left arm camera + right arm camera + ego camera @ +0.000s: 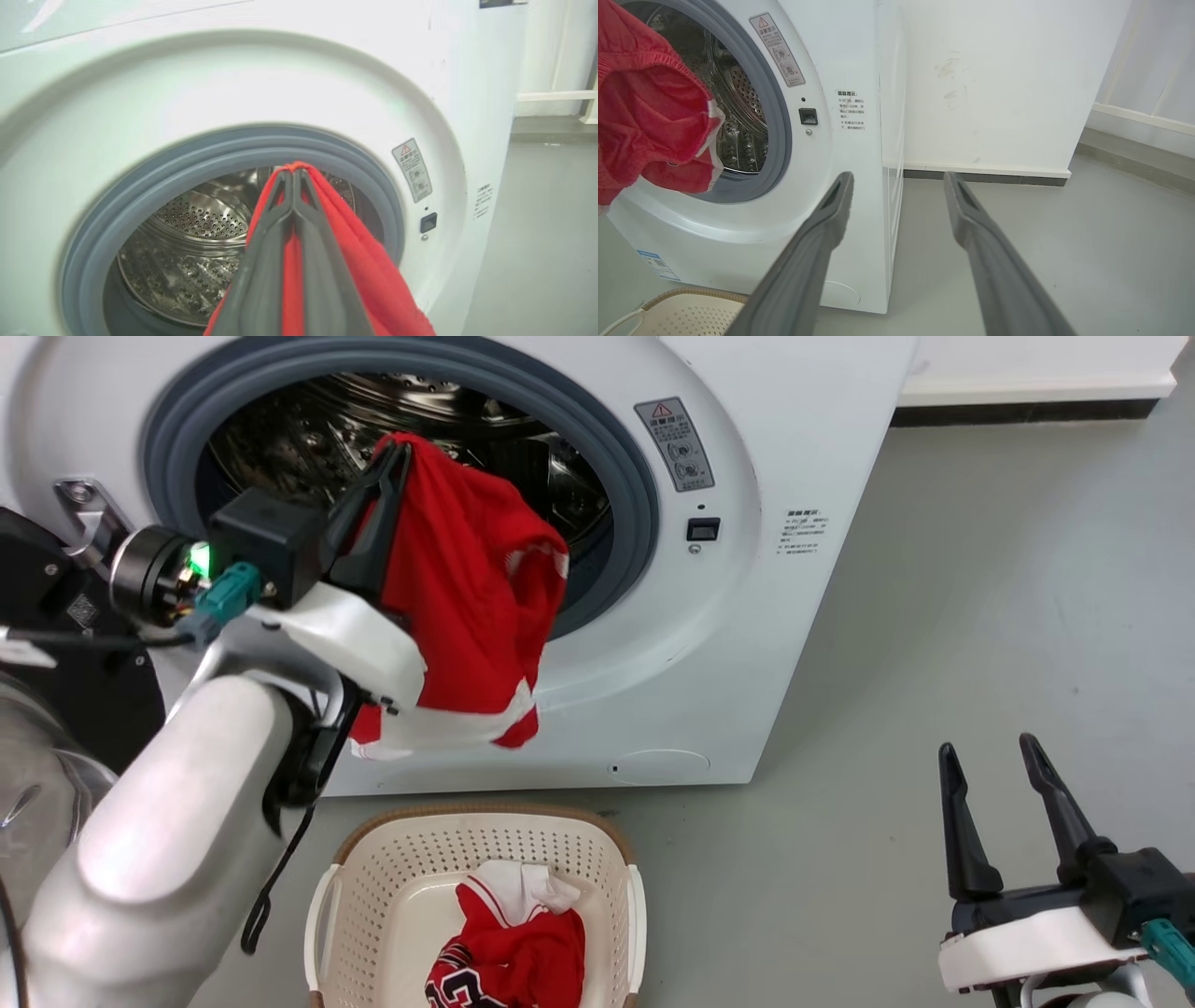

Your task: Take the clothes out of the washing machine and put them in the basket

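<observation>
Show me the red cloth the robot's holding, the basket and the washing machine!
red cloth (467,579), head view, middle of the hanging cloth.
basket (485,809), head view, brown back rim.
washing machine (775,448), head view, white front panel.

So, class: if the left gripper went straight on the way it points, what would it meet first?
Shut on the red fabric garment, the left gripper aims at the top of the white washing machine's porthole: probably its grey rubber gasket, or the perforated steel drum behind; depth unclear.
</observation>
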Motion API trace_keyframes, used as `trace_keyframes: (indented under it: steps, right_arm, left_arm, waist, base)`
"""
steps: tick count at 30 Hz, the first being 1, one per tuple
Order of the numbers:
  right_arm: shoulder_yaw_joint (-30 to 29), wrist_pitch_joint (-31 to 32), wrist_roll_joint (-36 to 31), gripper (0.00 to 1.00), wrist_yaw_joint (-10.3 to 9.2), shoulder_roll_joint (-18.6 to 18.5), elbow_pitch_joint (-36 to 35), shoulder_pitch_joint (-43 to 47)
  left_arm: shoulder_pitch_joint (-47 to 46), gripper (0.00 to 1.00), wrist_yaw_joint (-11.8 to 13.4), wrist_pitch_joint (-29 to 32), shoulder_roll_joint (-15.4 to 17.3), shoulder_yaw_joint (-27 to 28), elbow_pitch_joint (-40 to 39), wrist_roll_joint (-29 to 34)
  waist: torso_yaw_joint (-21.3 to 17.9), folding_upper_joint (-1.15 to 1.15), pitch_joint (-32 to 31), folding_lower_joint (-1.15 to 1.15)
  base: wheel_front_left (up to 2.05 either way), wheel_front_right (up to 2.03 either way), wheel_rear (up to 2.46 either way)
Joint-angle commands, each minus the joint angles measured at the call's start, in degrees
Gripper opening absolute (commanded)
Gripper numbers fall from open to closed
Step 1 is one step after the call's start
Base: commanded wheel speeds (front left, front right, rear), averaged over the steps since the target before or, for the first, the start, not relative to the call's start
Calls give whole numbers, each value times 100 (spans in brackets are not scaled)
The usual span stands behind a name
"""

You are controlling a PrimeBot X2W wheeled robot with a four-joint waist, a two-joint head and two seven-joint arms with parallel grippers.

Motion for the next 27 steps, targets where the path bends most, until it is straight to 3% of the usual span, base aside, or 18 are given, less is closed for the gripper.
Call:
trace_keyframes:
  steps: [1,10,16,24,27]
  right_arm:
    - [1,-15,33,100,-4,2,6,53]
    - [15,-15,37,100,-4,2,-22,98]
    - [8,-16,-7,100,-4,2,-40,2]
    - [-27,-16,-74,100,-4,2,-97,-178]
    - [-30,-15,-91,100,-4,2,-126,-280]
  left_arm:
    - [93,0,43,25,41,5,-93,46]
    - [879,0,672,437,497,81,-1922,120]
    - [1557,0,883,562,692,-62,-2582,77]
    - [2090,0,807,555,727,-350,-2419,-29]
    - [2192,0,659,561,732,-494,-2121,-67]
  waist:
    - [18,0,-31,1]
    - [74,0,-35,1]
    - [92,0,112,1]
    - [143,0,484,1]
    - [133,0,716,1]
  base:
    - [0,0,0]
    - [0,0,0]
    - [0,0,0]
    - [0,0,0]
    - [0,0,0]
